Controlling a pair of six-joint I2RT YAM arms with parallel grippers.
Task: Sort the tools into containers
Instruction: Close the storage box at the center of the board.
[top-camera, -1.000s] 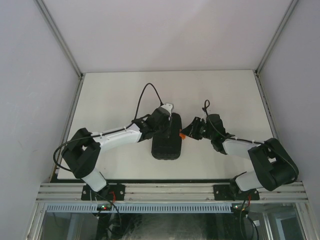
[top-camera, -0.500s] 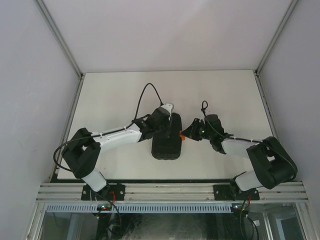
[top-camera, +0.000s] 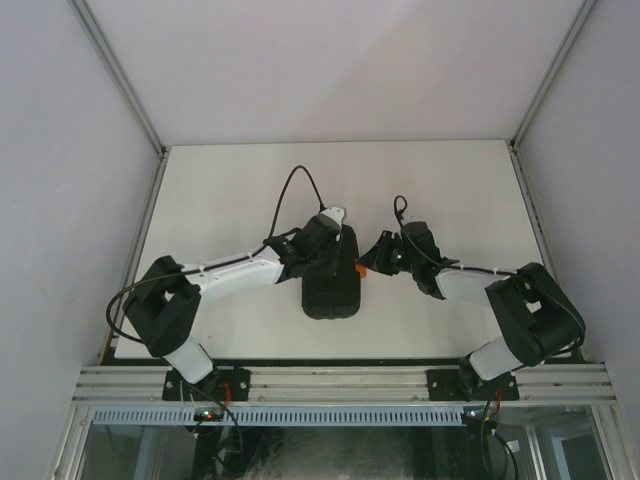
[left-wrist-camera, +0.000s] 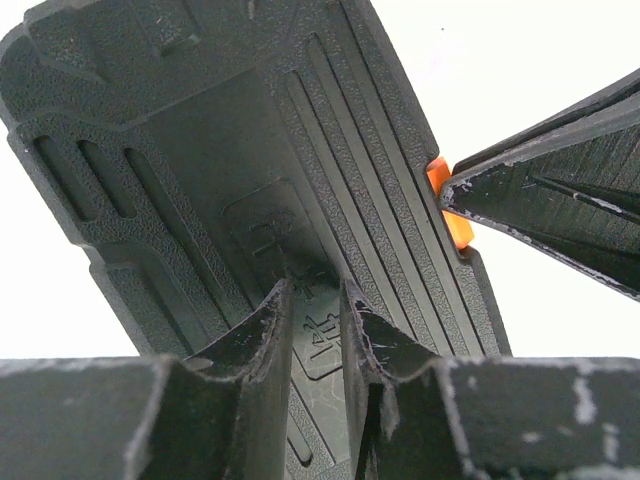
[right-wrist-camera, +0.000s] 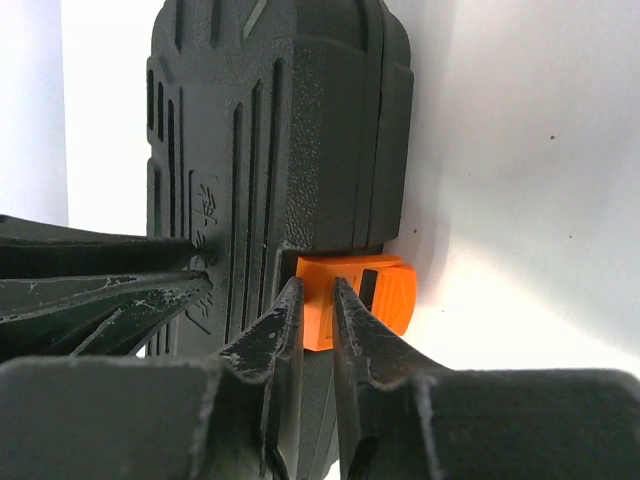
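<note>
White tabletop (top-camera: 230, 180) inside pale-walled enclosure (top-camera: 60, 150); aluminium rail (top-camera: 340, 380) along near edge, slotted white strip (top-camera: 300, 414) just below.

The left arm (top-camera: 235, 272) rises from its base at the near edge of the desk (top-camera: 230, 190), elbow out to the left, forearm slanting inward toward the desk's middle. The left hand (left-wrist-camera: 315, 292) points down, its 2 fingers a narrow slit apart with nothing between them, tips at the lid of the tool case (left-wrist-camera: 200, 150). The right arm (top-camera: 470, 283) mirrors it, elbow far right, forearm low and stretched inward. The right hand (right-wrist-camera: 317, 295) has its 2 fingers pinched close on the orange latch (right-wrist-camera: 378, 290).
</note>
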